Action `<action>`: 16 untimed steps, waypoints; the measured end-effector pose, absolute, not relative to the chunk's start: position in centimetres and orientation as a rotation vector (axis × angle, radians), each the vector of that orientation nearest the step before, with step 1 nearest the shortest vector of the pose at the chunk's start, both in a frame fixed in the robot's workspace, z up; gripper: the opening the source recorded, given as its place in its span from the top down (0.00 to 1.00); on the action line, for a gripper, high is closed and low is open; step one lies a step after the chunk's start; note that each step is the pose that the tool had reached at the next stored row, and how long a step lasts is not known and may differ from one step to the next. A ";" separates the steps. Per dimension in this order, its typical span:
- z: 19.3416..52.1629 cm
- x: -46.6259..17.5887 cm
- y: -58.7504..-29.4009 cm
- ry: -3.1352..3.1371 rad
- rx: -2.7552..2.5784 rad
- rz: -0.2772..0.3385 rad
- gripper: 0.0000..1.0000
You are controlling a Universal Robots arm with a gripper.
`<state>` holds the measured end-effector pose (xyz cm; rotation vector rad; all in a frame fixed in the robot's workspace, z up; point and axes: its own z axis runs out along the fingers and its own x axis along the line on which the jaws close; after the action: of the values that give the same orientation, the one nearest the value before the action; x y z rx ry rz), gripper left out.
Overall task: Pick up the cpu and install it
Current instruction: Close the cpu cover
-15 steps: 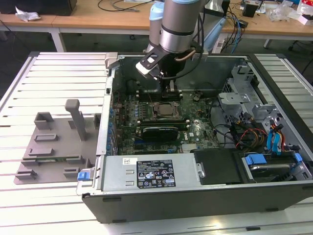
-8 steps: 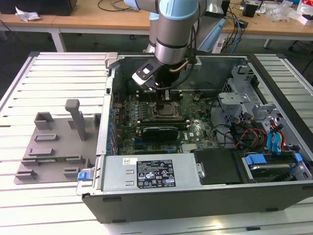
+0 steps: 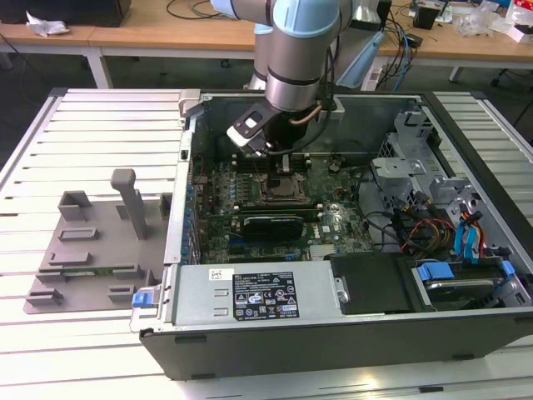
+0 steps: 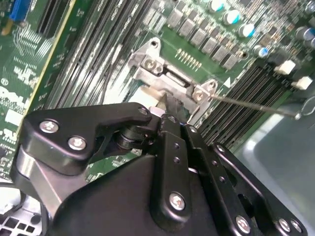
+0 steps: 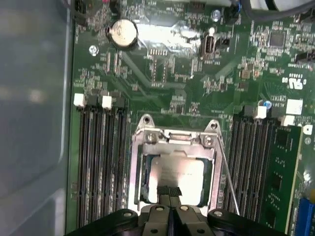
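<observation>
1. Table (image 3: 100, 125): pale, slatted. Carries the computer case (image 3: 333, 337), lying on its side w/ the side panel off, interior facing up.
2. Arm (image 3: 296, 50): enters from the far side and reaches down into the case's far-middle area.
3. Fixture plate (image 3: 83, 258): grey plastic w/ upright posts. Lies on the table just beside the case, on the exterior view's left.
4. Grey metal box w/ label (image 3: 250, 296): runs along the case's near wall.
5. Motherboard (image 5: 167, 73): green, flat on the case floor. Memory slots (image 5: 98, 157) run in rows on both sides of the socket.
6. Socket frame (image 5: 172, 137): metal bracket w/ screws at its corners, approx. mid-board. A thin lever rod (image 5: 229, 182) lies along one side of it.
7. Gripper (image 5: 169, 191): black, directly above the socket. In the first wrist view the fingers are drawn together w/ only a seam between them, not spread around anything. The dark tip sits over the cpu's edge; contact or a small gap, cannot tell.
8. Cpu (image 5: 183, 172): silvery square top, flat inside the socket frame, level w/ the board. Not lifted.
9. Coin cell (image 5: 122, 33): round, on the board, well apart from the socket.
</observation>
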<state>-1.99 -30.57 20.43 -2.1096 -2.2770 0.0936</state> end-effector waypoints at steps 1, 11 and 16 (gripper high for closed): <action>20.5 -1.6 -30.6 -2.277 -2.109 0.092 0.89; 24.2 -1.4 -30.6 -2.277 -2.109 0.094 0.89; 24.5 -1.4 -30.6 -2.277 -2.109 0.094 0.89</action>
<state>-1.45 -30.57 24.49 -2.1094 -2.2771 0.0935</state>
